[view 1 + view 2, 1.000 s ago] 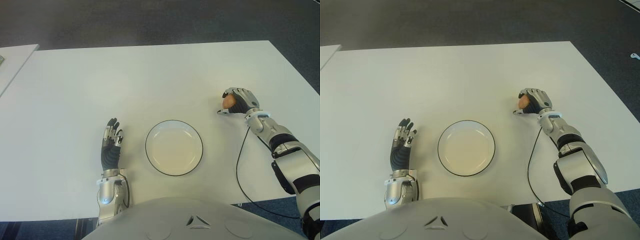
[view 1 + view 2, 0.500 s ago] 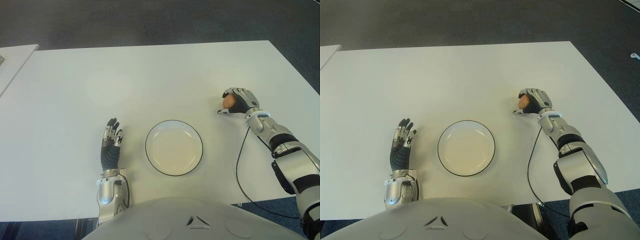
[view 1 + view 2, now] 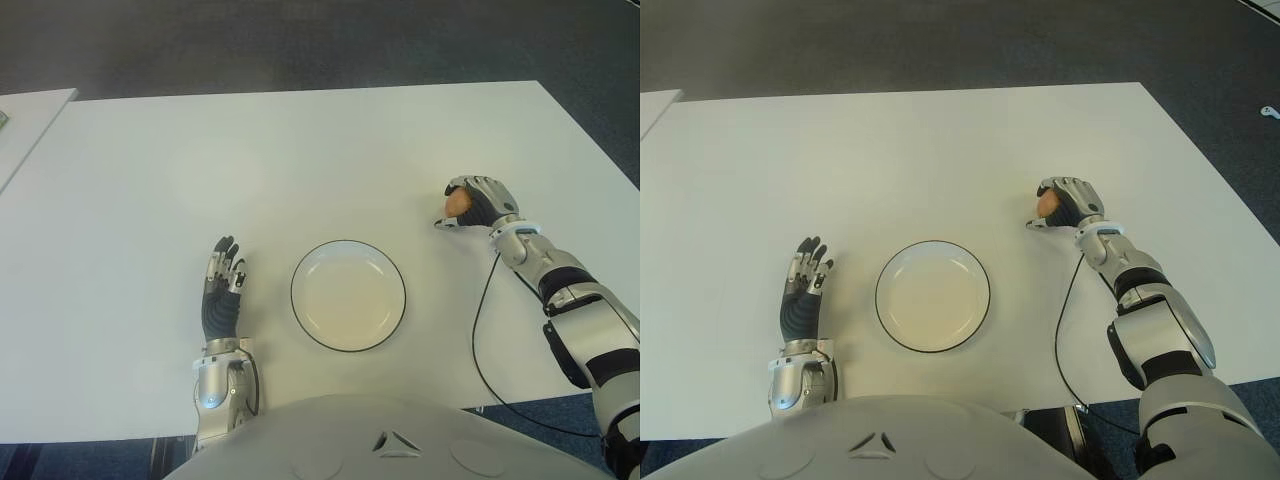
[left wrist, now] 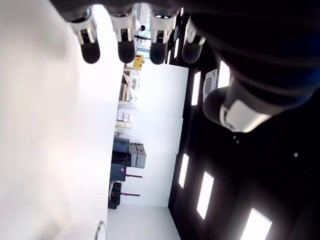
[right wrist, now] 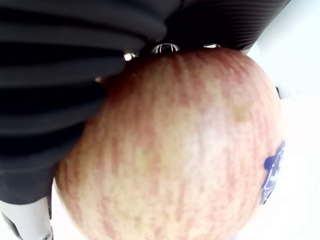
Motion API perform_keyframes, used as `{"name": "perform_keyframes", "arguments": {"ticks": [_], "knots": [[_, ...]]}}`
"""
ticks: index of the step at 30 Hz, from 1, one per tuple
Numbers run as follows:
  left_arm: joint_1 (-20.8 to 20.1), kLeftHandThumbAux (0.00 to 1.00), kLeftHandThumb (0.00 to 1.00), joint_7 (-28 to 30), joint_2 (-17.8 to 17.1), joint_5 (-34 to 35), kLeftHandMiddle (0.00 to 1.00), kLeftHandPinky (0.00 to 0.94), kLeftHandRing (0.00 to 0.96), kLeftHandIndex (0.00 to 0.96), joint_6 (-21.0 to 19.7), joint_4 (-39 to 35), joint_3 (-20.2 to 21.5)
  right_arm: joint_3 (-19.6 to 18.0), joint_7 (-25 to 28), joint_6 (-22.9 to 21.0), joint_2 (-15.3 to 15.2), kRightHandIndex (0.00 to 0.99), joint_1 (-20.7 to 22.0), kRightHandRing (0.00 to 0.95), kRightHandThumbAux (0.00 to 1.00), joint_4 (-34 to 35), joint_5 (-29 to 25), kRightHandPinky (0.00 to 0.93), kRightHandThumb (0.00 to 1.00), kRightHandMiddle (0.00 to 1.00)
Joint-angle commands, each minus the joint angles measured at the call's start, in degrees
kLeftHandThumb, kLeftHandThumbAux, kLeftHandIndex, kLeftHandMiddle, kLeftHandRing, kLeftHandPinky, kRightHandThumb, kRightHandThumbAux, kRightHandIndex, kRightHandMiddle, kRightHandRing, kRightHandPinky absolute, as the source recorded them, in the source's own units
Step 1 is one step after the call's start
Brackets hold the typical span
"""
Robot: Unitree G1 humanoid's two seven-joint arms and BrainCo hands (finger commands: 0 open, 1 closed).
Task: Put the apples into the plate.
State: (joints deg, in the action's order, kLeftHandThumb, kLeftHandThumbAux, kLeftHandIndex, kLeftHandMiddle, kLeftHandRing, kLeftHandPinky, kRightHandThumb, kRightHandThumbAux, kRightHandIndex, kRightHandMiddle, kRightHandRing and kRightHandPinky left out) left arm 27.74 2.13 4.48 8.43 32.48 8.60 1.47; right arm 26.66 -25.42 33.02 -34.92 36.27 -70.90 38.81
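Left eye view: 1 plate (image 3: 348, 295), nothing in it.
Right hand (image 3: 477, 202): right of plate, fingers curled around 1 apple (image 3: 457, 203).
Left hand (image 3: 222, 288): left of plate, fingers straight, holding nothing.

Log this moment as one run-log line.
right hand: shut on apple, right of plate | left hand: open, idle, left of plate | plate: empty | table
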Motion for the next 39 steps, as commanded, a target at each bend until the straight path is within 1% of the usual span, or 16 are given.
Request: {"name": "perform_keyframes", "arguments": {"ticks": [1, 6, 17, 23, 29, 39], "knots": [[2.0, 0.519, 0.177, -0.1, -0.3, -0.4, 0.000, 0.000, 0.000, 0.014, -4.0, 2.2, 0.6, 0.3, 1.7, 0.1, 0.5, 0.440, -2.0, 0.856, 0.717, -0.6, 0.0, 0.844, 0.706, 0.889], [1.9, 0.509, 0.186, 0.0, 0.3, 0.1, 0.000, 0.000, 0.000, 0.019, -3.5, 2.0, 0.7, 0.4, 1.3, 0.2, 0.3, 0.440, -1.9, 0.855, 0.717, -0.4, 0.4, 0.843, 0.706, 0.889], [2.1, 0.514, 0.183, 0.1, 0.0, -0.2, 0.000, 0.000, 0.000, 0.018, -3.9, 2.0, 0.7, 0.5, 0.7, 0.4, 0.4, 0.440, -1.8, 0.855, 0.717, -0.5, 0.7, 0.842, 0.706, 0.890], [1.9, 0.510, 0.179, 0.4, -0.1, -0.2, 0.000, 0.000, 0.000, 0.014, -3.2, 2.2, 0.7, 0.6, 1.0, 0.6, 0.3, 0.439, -1.7, 0.855, 0.717, -0.3, 0.7, 0.841, 0.705, 0.896], [2.1, 0.512, 0.180, 0.3, -0.3, -0.3, 0.000, 0.000, 0.000, 0.014, -4.1, 1.9, 0.7, 0.6, 1.2, 0.7, 0.3, 0.439, -1.6, 0.856, 0.717, -0.2, 0.7, 0.843, 0.705, 0.897], [2.5, 0.511, 0.184, 0.2, -0.2, -0.3, 0.000, 0.000, 0.000, 0.020, -4.5, 1.2, 0.7, 0.8, -0.4, 0.9, -0.2, 0.440, -1.0, 0.858, 0.718, 0.7, 1.2, 0.845, 0.706, 0.897]]}}
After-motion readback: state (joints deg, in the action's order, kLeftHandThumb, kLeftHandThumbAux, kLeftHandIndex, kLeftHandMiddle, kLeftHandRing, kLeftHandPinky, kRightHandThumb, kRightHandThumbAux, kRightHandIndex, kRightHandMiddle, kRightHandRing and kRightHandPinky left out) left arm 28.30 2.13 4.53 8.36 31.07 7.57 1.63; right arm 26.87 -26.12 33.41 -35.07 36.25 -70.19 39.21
